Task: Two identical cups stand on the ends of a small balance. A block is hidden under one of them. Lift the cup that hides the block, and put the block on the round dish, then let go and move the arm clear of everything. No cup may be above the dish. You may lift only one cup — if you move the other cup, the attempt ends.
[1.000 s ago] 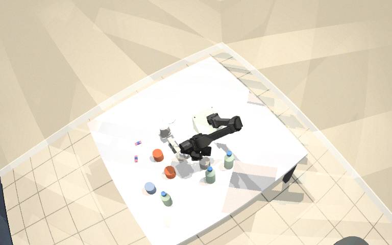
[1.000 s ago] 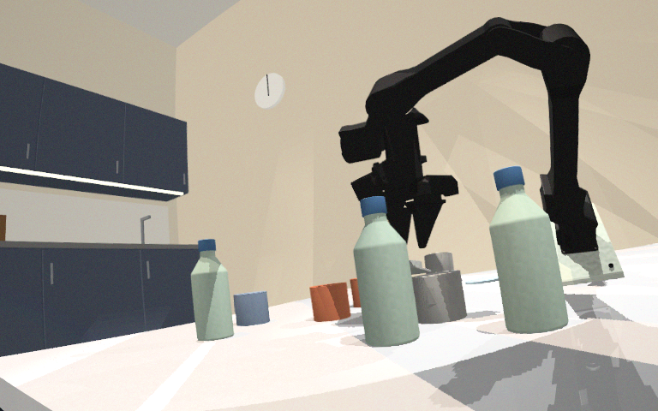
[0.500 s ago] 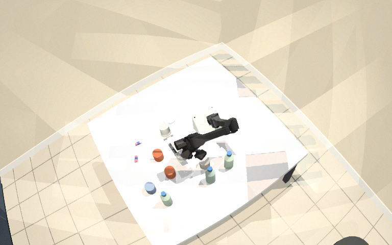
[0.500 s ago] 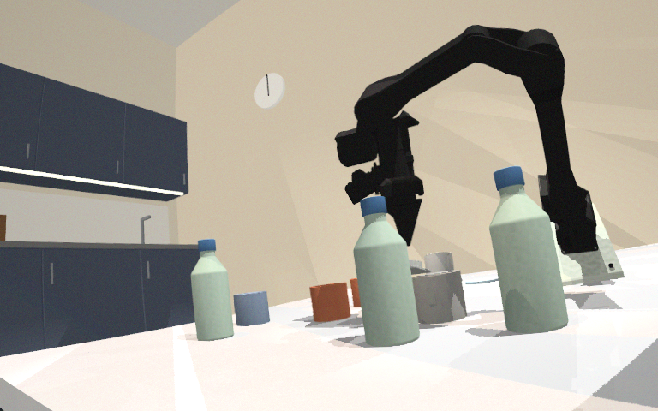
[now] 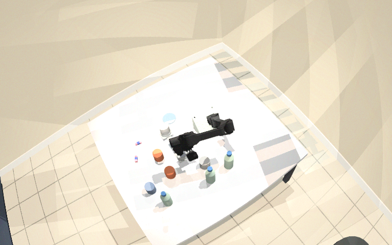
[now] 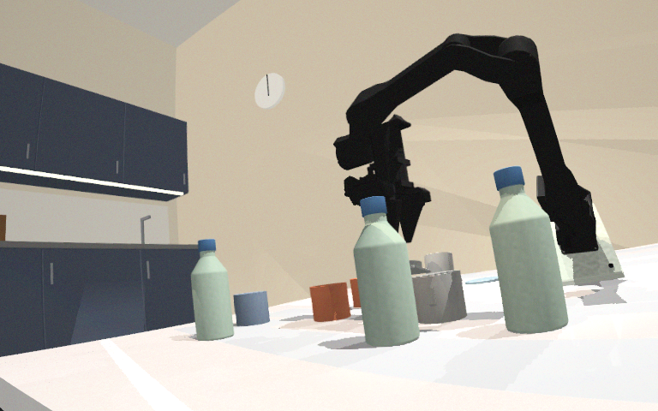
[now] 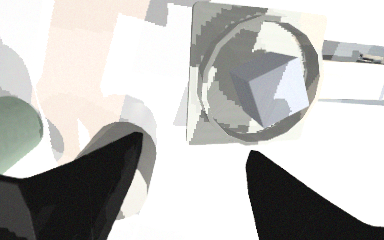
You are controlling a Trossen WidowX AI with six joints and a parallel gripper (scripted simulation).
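Over the white surface [image 5: 202, 86], the tool [image 7: 194, 144] is hovering half-open and empty near the uncovered block [image 7: 270, 90]; an off-centre descent is risking knocking the block away or disturbing the other cup [image 5: 165, 131].

The gripper [image 6: 404, 220] hangs above the table [image 5: 260, 121], part open and holding nothing. Green bottles [image 6: 385, 285] and a grey cup [image 5: 204, 162] crowd the near side. Two orange cups [image 5: 157, 155] stand left. The way toward the pale blue dish [image 5: 169, 118] seems passable beside another grey cup [image 5: 165, 130].
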